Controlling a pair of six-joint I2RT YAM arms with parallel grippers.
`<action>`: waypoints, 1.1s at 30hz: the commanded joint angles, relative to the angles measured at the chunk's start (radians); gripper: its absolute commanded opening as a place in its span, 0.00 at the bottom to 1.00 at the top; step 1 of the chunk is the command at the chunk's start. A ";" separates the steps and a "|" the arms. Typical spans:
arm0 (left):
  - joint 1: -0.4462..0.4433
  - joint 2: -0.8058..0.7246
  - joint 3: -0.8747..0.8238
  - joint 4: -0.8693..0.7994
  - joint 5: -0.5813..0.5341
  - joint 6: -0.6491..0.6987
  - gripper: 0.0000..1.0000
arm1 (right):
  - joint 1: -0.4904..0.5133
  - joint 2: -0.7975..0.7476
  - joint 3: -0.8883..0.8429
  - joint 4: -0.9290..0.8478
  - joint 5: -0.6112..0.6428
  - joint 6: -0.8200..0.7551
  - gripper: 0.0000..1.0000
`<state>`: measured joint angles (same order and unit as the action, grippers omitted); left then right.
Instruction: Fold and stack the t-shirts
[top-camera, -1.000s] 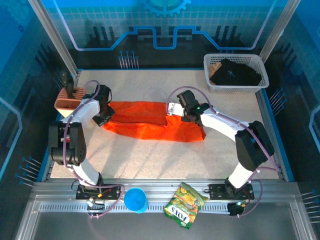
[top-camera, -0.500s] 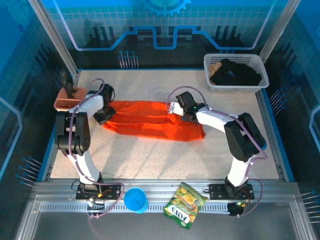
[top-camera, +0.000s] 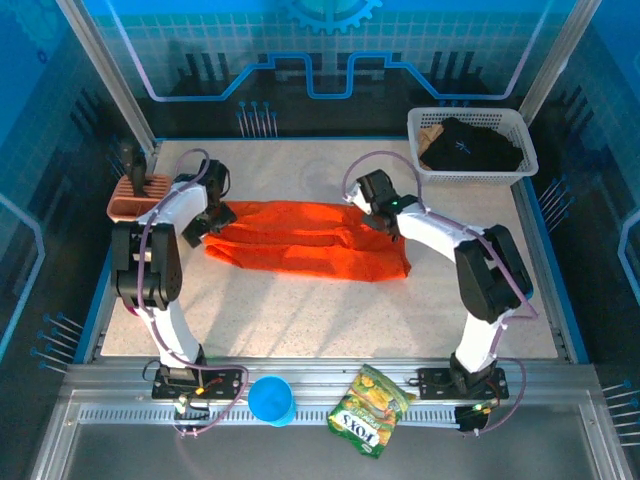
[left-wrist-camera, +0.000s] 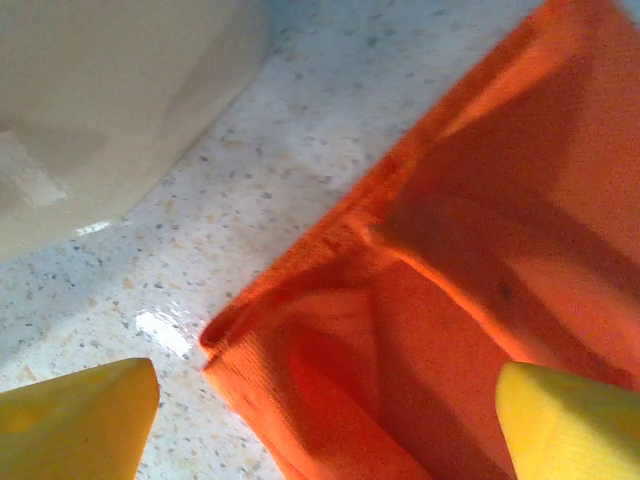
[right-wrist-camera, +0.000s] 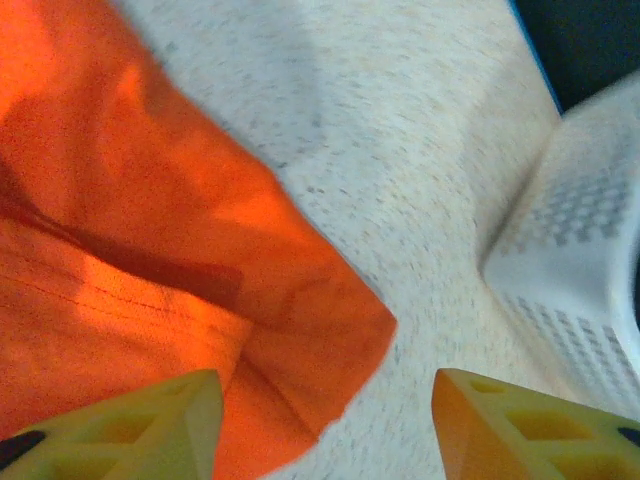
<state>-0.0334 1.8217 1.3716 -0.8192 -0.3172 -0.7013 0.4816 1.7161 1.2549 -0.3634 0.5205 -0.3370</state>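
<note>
Top external showed the orange shirt (top-camera: 310, 240) lying mid-table as a long folded band. Left gripper (top-camera: 212, 212) and right gripper (top-camera: 370, 200) stood over its far corners, jaws apart and empty, likely placed there to lay that fold flat.

Left pincer (left-wrist-camera: 325, 420) and right pincer (right-wrist-camera: 325, 420) stand over one t-shirt (top-camera: 300, 250); another (top-camera: 470, 150) lies in basket (top-camera: 470, 177).

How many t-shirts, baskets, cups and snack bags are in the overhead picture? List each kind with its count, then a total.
T-shirts: 2, the orange t-shirt and the black t-shirt
Baskets: 1, the white basket
Cups: 1, the blue cup
Snack bags: 1, the green-yellow snack bag
Total: 5
</note>
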 joint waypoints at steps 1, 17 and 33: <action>-0.040 -0.092 0.046 -0.054 0.034 0.035 0.90 | -0.037 -0.165 0.021 -0.214 -0.047 0.403 0.60; -0.151 0.148 0.257 0.019 0.222 0.137 0.25 | -0.074 -0.388 -0.508 0.003 -0.640 1.094 0.19; -0.148 0.377 0.281 0.014 0.083 0.151 0.21 | -0.136 -0.187 -0.549 0.086 -0.579 1.126 0.16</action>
<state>-0.1772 2.1929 1.6852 -0.7918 -0.1978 -0.5571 0.3801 1.4899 0.6949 -0.3008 -0.0715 0.7856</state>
